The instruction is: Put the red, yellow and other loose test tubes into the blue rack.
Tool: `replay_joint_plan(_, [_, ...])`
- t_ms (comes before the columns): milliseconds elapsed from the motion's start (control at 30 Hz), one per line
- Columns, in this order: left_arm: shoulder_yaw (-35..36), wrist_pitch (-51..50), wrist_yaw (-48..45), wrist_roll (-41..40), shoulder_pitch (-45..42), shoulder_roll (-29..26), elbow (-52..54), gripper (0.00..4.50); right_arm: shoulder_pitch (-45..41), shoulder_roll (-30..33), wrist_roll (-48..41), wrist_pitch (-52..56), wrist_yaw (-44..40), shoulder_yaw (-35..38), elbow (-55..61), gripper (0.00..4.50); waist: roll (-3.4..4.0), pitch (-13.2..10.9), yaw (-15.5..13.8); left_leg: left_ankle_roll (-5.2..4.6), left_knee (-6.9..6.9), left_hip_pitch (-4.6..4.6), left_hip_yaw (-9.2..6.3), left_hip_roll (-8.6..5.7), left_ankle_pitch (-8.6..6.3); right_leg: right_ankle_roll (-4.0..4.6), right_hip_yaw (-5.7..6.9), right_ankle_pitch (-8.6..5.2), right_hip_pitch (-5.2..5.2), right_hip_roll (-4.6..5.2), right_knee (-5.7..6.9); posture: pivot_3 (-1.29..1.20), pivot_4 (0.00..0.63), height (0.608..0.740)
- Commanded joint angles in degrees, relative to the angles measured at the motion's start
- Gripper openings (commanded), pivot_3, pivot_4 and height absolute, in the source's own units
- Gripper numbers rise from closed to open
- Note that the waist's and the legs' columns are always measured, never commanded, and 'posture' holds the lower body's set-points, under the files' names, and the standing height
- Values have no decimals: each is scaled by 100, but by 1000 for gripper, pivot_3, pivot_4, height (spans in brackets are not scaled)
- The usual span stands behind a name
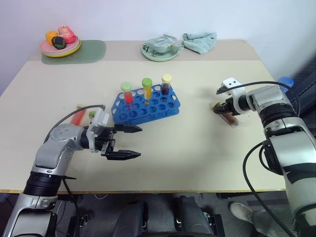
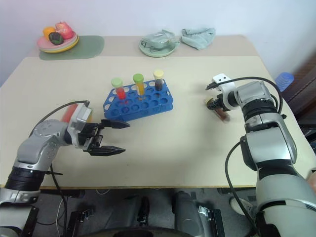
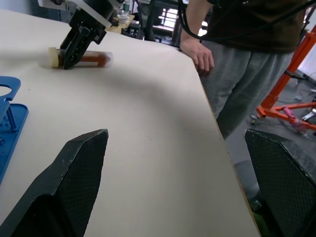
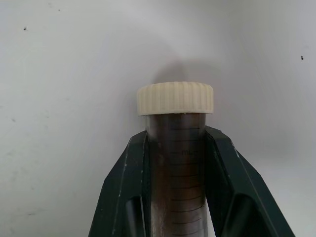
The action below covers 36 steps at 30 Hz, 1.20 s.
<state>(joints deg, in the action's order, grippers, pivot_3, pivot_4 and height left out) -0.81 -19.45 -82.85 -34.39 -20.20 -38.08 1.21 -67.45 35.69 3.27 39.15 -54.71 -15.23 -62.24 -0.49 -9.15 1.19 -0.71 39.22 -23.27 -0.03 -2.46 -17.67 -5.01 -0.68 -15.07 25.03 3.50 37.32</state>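
Right of the blue rack [image 1: 146,104], well apart from it on the beige surface [image 1: 182,158], a brown tube [image 1: 228,116] lies on its side with its pale yellow cap [image 4: 176,98] toward the rack. The right end effector [image 1: 226,109] has its two black fingers [image 4: 123,192] pressed against either side of this tube just below the cap, gripping it where it rests on the surface. Faint graduation lines and small printed characters show on the tube wall, too small to read.

Three tubes stand upright in the rack's back row: red [image 1: 128,94], orange-yellow [image 1: 147,89] and dark brown [image 1: 166,85]. Another red tube [image 1: 78,116] lies on the surface left of the rack, partly hidden behind the left arm.

The left end effector [image 1: 129,142] hovers in front of the rack's left end, fingers spread wide and holding nothing.

A person [image 3: 237,29] stands at the surface's edge beyond the brown tube.
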Motion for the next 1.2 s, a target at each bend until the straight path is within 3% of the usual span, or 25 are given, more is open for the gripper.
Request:
replay_joint_plan(33, [241,16,106,-119,67,-24,144,4500,16,127,-727,626,-738,575,1704,800,13,-8,12,0,0,-4,0,0,0,0,-1,0,5,0,0,0,150,740])
replay_joint_plan(200, [437,43,194,-132,260,-66,31,4500,1263,-257,-2292,1359,-614,1949,5121,800,16,-9,-35,7,-8,-13,-10,3,4,1,4,-1,22,-6,9,0,150,740])
replay_joint_plan(300, [516,46,172,-124,340,-117,-55,4500,1807,-832,-2924,1276,-232,2451,6148,800,12,-7,-53,5,-1,-14,-13,3,3,0,6,0,11,-5,5,0,150,740])
replay_joint_plan(400, [601,42,128,-126,377,-171,-136,4500,2169,-1527,-3194,452,149,2701,6504,800,11,-6,-44,0,5,-11,-12,0,0,-3,5,3,6,-2,5,0,150,740])
replay_joint_plan(533, [734,54,137,-131,451,-239,-210,4500,2440,-2420,-2678,-1731,338,2280,5906,800,11,-6,-3,2,2,-9,-11,-2,1,-3,5,4,10,-3,10,0,150,740])
replay_joint_plan(767, [990,-24,290,-245,706,-287,18,4500,2074,-3147,-2258,-4241,649,2281,3859,800,12,-7,99,11,3,-7,-9,-4,7,-3,2,3,17,-5,26,0,150,740])
replay_joint_plan(1000, [1353,-98,589,-442,990,-312,312,4500,1654,-3298,-2188,-5935,755,2513,1862,800,12,-7,151,15,2,-4,-10,-4,10,-2,2,3,16,-6,29,0,150,740])
replay_joint_plan(1200, [1606,-254,774,-594,1227,-412,605,4500,1542,-3364,-2345,-6387,508,2658,934,800,13,-7,162,17,2,-1,-11,-4,11,0,1,3,16,-6,36,0,150,740])
